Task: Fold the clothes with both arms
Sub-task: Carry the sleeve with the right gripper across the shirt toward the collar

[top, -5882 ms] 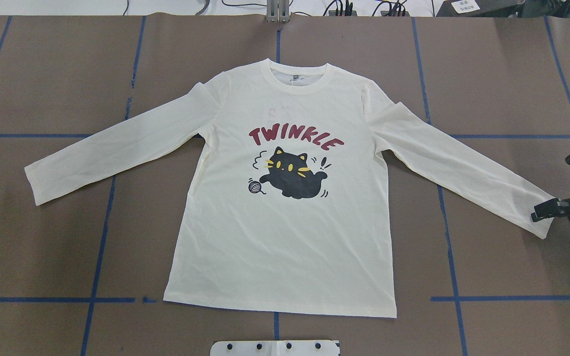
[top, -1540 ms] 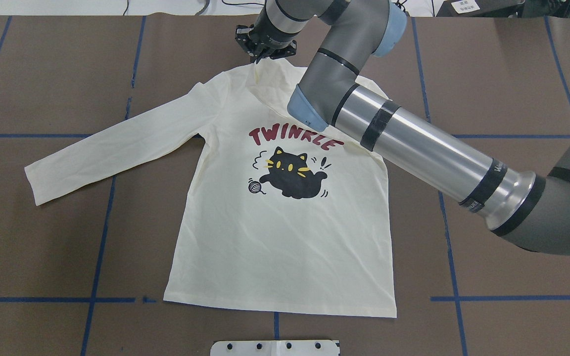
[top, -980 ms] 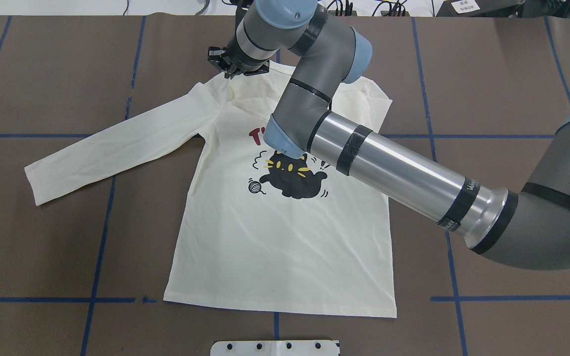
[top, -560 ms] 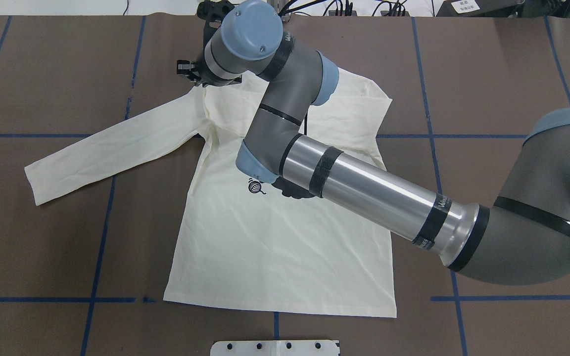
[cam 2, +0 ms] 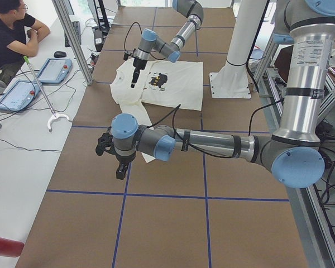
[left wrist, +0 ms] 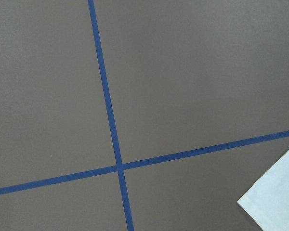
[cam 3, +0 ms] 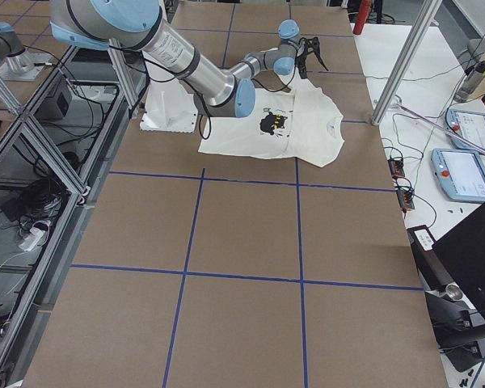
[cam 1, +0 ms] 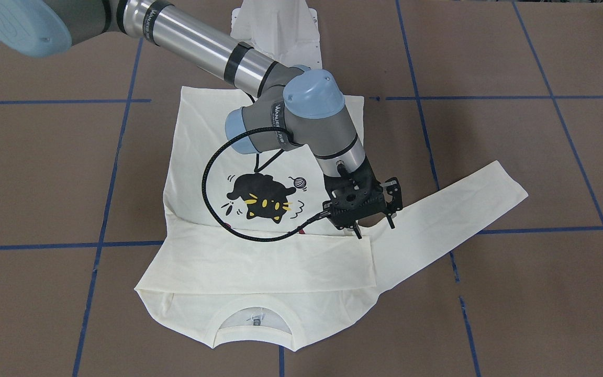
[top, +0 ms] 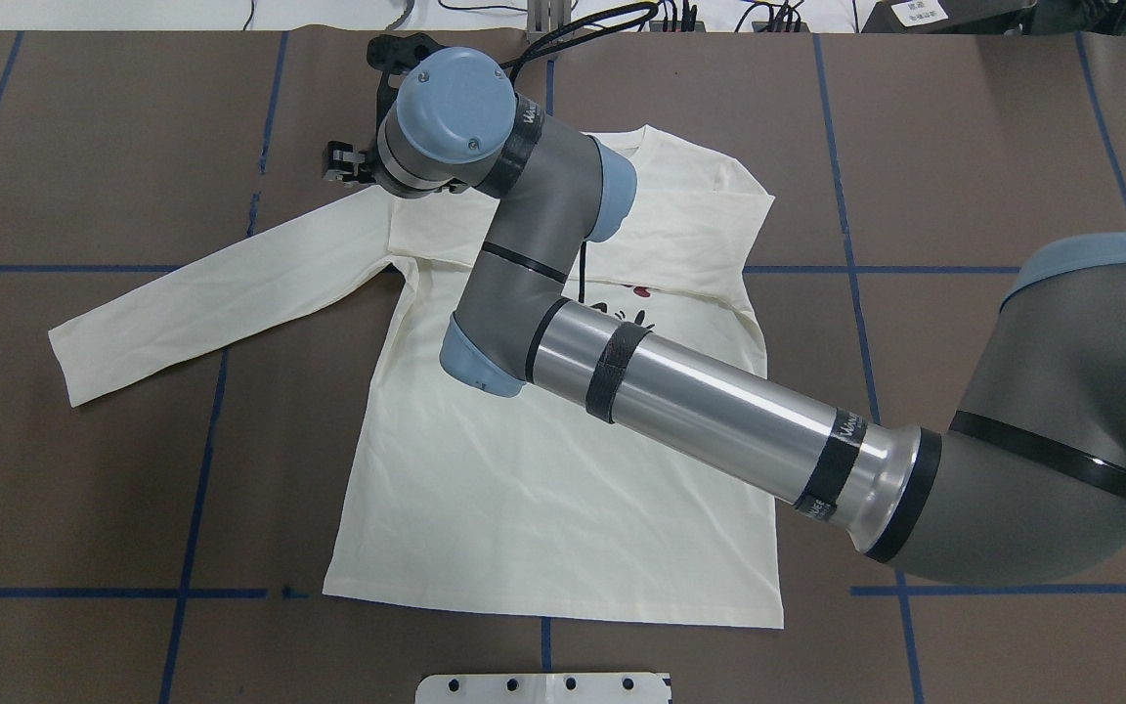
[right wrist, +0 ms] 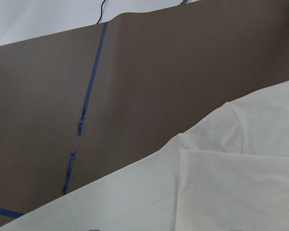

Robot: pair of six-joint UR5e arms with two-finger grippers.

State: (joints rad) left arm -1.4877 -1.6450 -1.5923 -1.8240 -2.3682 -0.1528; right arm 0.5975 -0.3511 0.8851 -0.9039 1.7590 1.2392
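So the brown table (top: 84, 469) has the cream shirt (top: 543, 508) lying flat mid-table, print up. One sleeve is folded across the chest over the red word, the other stretched out sideways. The right arm (top: 700, 411) reaches across it, and the right gripper (cam 1: 375, 230) hovers at the folded cuff, jaws apart, nothing in them. The left arm (cam 2: 212, 144) hangs well above the table, off to the side of the shirt. Can't tell if the left gripper (cam 2: 119, 167) is spread or closed.

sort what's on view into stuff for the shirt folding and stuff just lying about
For the job: cream shirt; right arm; left arm.
Just there: white pedestal base; blue tape lines; teach pendants; seated operator.
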